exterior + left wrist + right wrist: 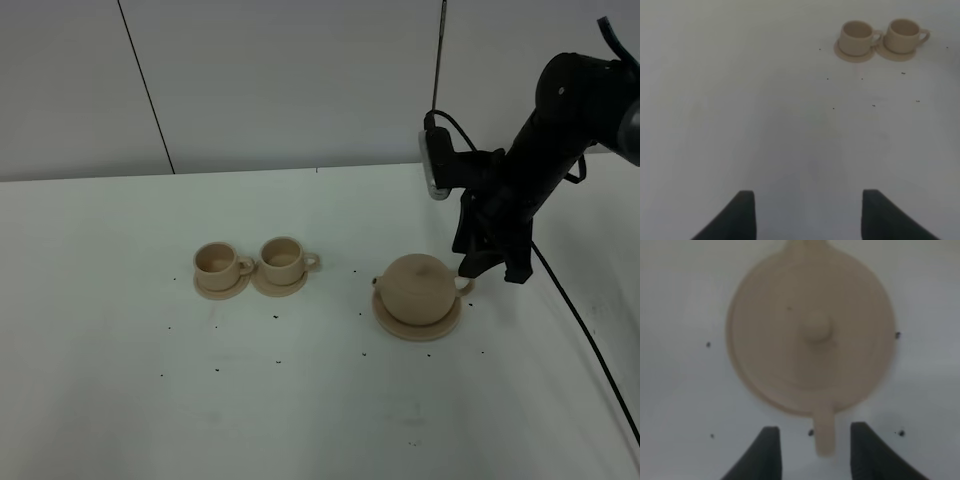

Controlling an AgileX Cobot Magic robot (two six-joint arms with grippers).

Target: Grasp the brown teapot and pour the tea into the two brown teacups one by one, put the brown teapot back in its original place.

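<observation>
The brown teapot (418, 288) sits upright on the wide saucer (420, 333) on the white counter (300, 400), lid on. Its spout (377, 281) points one way and its loop handle (465, 287) the opposite way.

The right end effector (493, 272) hangs at the handle side of the teapot, fingers pointing down. In the right wrist view its two dark fingers (767, 455) stand apart on either side of the handle (824, 432). A strip of counter shows between each finger and the handle, so it grips nothing.

On the teapot's spout side, well apart from it, the two brown teacups (215, 263) (282, 258) stand upright just beside each other. Each sits on its own small saucer (222, 290). Small dark specks (276, 316) dot the counter around the teapot.

The left end effector (807, 200) is wide open and empty over bare counter, with the teacups (856, 35) well apart from it.
</observation>
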